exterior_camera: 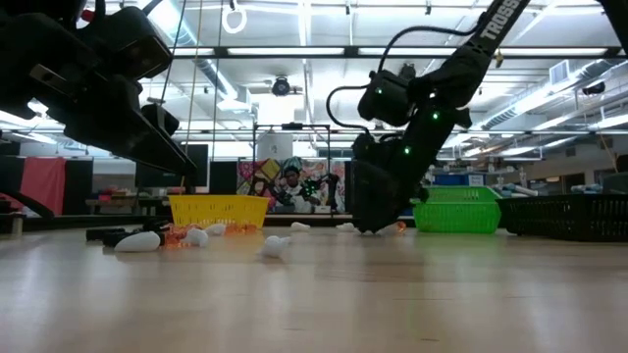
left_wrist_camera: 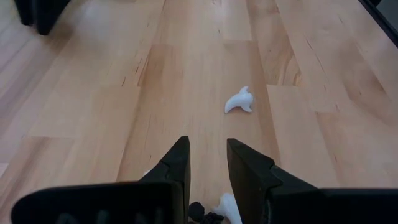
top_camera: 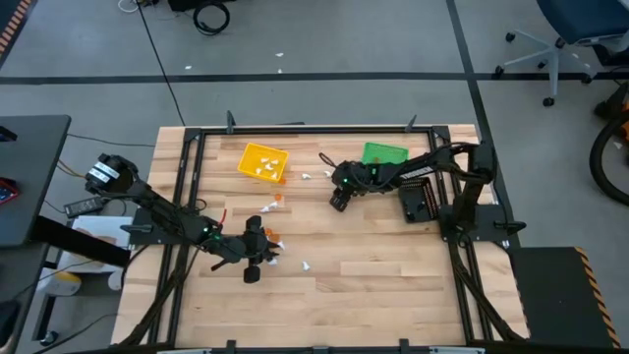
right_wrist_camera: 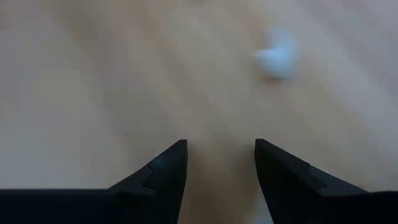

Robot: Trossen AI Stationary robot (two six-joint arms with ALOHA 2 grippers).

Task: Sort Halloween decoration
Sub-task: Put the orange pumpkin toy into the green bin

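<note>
Small white trinkets lie scattered on the wooden table: one [left_wrist_camera: 239, 101] ahead of my left gripper [left_wrist_camera: 207, 149], two [top_camera: 306, 176] near the bins, and a blurred one [right_wrist_camera: 277, 57] beyond my right gripper [right_wrist_camera: 221, 149]. An orange trinket [top_camera: 276, 201] lies mid-table. My left gripper [top_camera: 263, 254] hovers at the near left with a gap between its fingertips. My right gripper [top_camera: 338, 202] is open, slanting down, its tips close to the table [exterior_camera: 373, 224], with bare wood between them. My left gripper has a white trinket [left_wrist_camera: 227, 206] and a small dark piece [left_wrist_camera: 198, 211] showing far back between its fingers. I cannot tell whether the fingers touch them or whether they lie on the table underneath.
A yellow bin [top_camera: 263, 160] holding white pieces stands at the far middle, a green bin [top_camera: 383, 153] to its right, and a black bin [top_camera: 421, 202] at the right under the right arm. A black frame [top_camera: 192, 147] edges the table.
</note>
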